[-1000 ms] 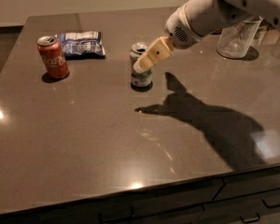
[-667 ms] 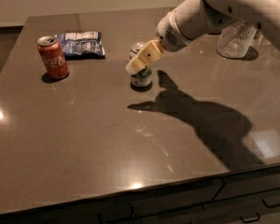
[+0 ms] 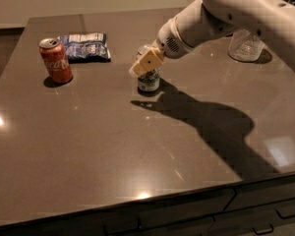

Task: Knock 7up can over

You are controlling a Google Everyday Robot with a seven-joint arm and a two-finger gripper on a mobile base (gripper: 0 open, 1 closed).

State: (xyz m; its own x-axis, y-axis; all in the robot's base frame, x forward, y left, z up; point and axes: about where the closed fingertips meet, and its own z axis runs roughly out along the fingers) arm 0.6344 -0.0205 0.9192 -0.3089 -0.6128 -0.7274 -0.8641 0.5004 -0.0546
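Observation:
The 7up can (image 3: 148, 80) stands upright near the middle of the dark table (image 3: 113, 151); its white and green lower body shows, and its top is partly hidden. My gripper (image 3: 146, 63) reaches in from the upper right on the white arm (image 3: 221, 14). Its cream fingers lie across the can's upper part, in front of it and seemingly touching it.
A red cola can (image 3: 55, 60) stands upright at the left. A blue and white snack bag (image 3: 84, 46) lies behind it. A clear glass (image 3: 246, 44) stands at the back right. The table's front edge runs along the bottom, with drawers below.
My gripper has moved left and slightly down, from beside the can's right side to across its top. The can still stands in the same spot.

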